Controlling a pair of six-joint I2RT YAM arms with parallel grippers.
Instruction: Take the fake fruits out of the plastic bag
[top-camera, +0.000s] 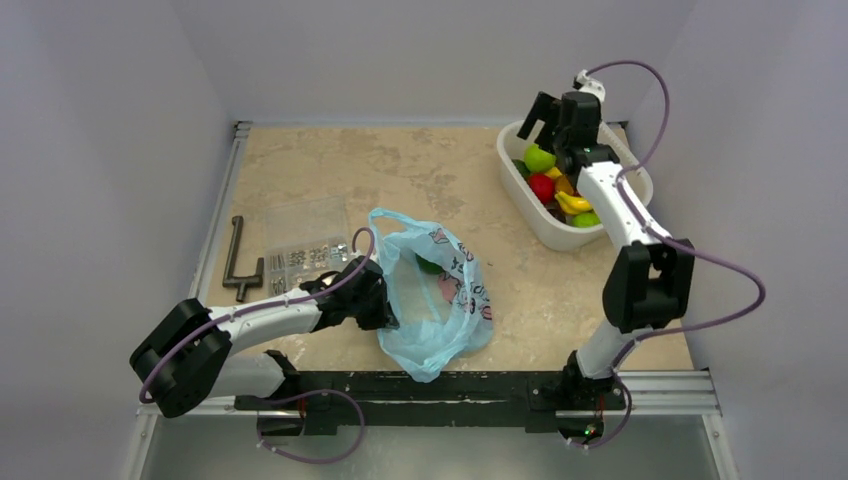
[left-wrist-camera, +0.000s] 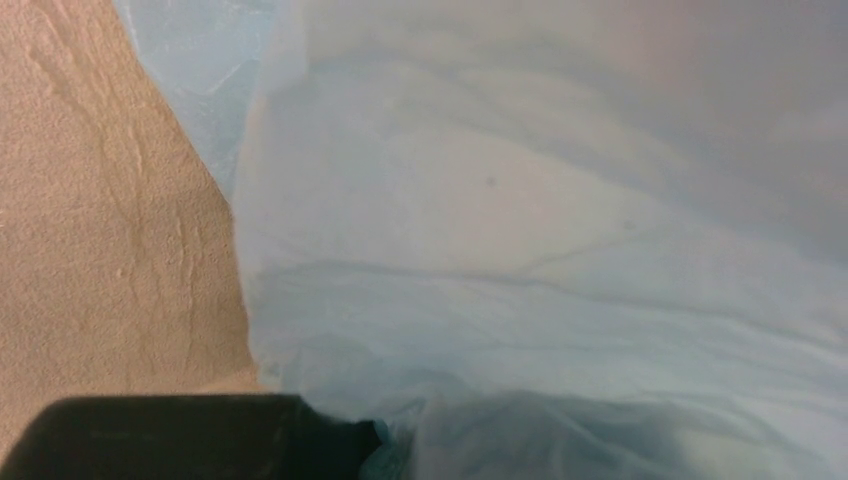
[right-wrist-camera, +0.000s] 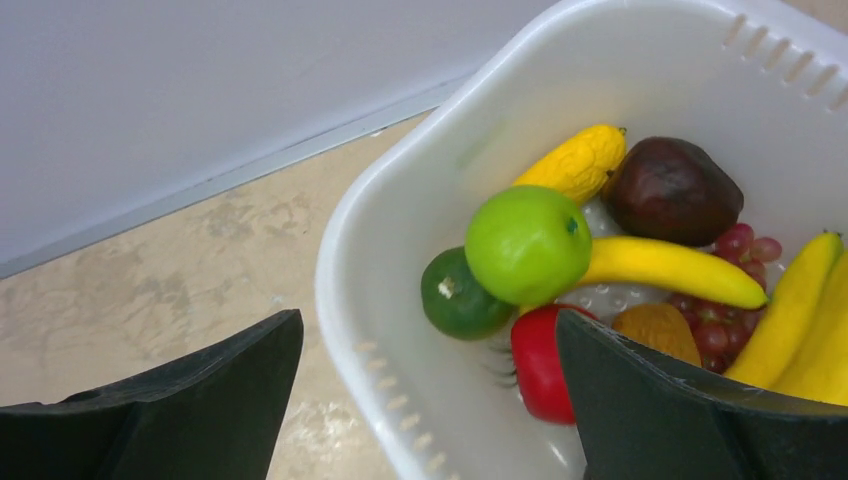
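Hovering with right gripper (top-camera: 548, 118) spread wide over the white basket (top-camera: 522, 205) in the bench's (top-camera: 400, 170) far right corner, fake fruits (right-wrist-camera: 527, 243) heaped inside; pinching the plastic bag (top-camera: 440, 320) by its left side with left gripper (top-camera: 378, 300), near the front edge, a green fruit (top-camera: 428, 265) showing within.

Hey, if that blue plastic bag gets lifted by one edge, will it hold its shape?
Probably not: the bag lies crumpled and wrinkled, so it looks thin and floppy. It seems light, likely sliding when pushed. The green fruit inside may roll to its low end.
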